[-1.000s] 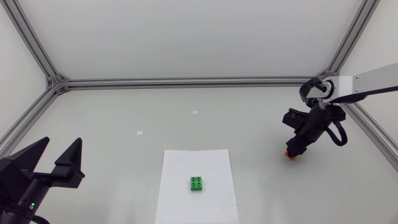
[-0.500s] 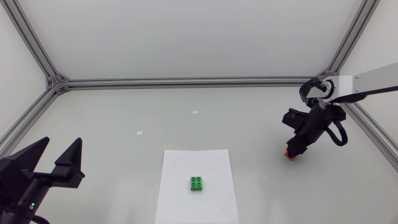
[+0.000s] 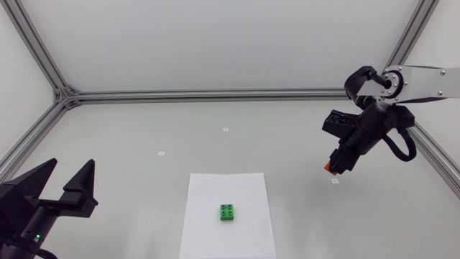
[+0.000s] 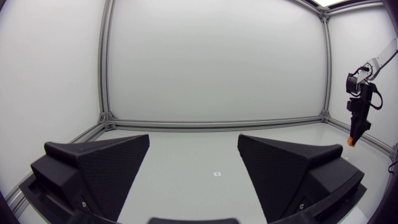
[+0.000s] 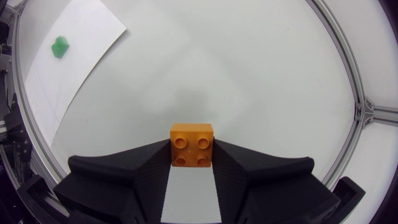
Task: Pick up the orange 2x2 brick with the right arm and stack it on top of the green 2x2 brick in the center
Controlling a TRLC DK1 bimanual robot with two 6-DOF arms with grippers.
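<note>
While our right end effector [image 3: 334,167] pinches the orange brick [image 5: 191,144] near the tabletop's [image 3: 144,129] right edge, the green brick [image 3: 228,212] sits on a white sheet [image 3: 215,237] by the front edge; our left end effector [image 4: 193,140] stands spread.
</note>
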